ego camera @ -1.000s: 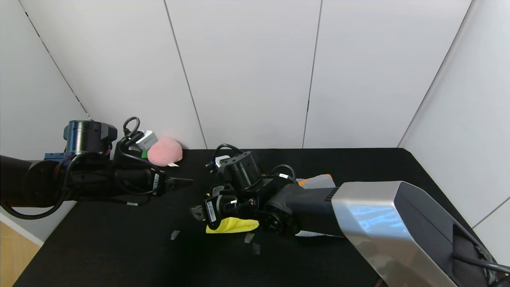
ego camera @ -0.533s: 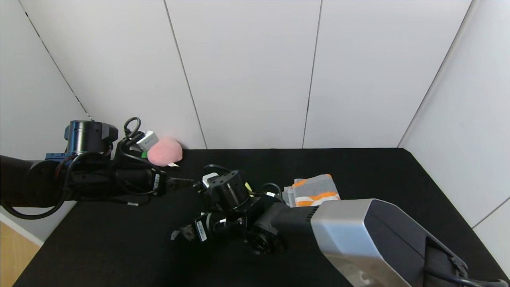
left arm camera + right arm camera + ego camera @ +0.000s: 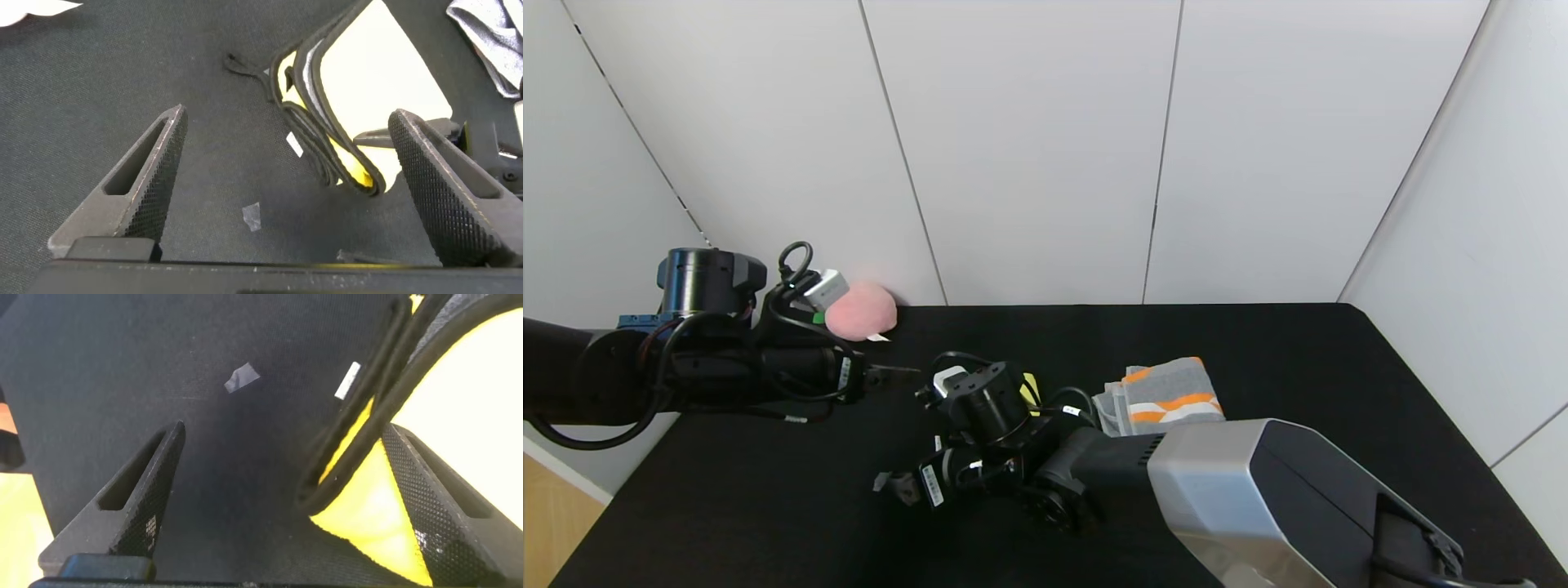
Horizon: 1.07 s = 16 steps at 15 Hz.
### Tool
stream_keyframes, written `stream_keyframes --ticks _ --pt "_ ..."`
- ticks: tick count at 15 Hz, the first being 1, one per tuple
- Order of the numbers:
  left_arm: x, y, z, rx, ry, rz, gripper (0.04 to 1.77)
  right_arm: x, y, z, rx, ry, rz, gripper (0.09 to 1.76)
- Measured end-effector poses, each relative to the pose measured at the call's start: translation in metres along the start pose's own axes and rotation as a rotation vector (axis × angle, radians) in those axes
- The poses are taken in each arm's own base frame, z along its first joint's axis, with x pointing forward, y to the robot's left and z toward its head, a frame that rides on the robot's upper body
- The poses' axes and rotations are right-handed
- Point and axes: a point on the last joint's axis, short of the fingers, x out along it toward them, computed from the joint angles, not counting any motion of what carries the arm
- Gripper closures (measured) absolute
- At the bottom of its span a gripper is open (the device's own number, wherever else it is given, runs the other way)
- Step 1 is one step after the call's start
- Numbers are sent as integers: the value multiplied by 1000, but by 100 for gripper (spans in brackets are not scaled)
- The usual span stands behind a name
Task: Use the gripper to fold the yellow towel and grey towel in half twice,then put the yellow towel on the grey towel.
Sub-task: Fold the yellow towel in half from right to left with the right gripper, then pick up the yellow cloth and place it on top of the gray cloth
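Head view: right gripper (image 3: pixel 900 487) low over table (image 3: pixel 1298 343), jaws wide, nothing held, at edge of folded yellow towel (image 3: pixel 458 400), likely for pickup; folded grey towel (image 3: pixel 1164 398) nearby; left gripper (image 3: pixel 894 376) parked wide

Head view: looks forward and down from above onto the black cloth-covered counter (image 3: pixel 1282 343), white panel walls behind, both arms in frame.
Left wrist view: sits close above the counter, looking out between the open left pincer (image 3: pixel 294 196) fingers.
Right wrist view: closer still, looking out between the open right pincer (image 3: pixel 286 498) fingers.
Shared: both wrist views show the bright yellow fleecy towel with dark edging (image 3: pixel 368 90) (image 3: pixel 458 392); in the head view only a sliver (image 3: pixel 1031 390) shows.
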Motion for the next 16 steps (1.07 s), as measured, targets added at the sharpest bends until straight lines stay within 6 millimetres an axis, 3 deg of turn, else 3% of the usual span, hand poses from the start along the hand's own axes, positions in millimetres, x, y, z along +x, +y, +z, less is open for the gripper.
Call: stream_keyframes --ticks 5,9,11,16 --pt "0 0 0 1 0 -1 9 -5 2 7 -3 -13 1 14" --pt "1 -2 -1 1 4 -5 9 -27 -4 35 -19 -72 -15 14" --pt "1 -2 -1 1 5 -6 9 -40 -12 50 -17 -99 -34 14" --pt "3 -3 -2 -2 13 -10 9 -70 -40 66 24 -24 -127 14"
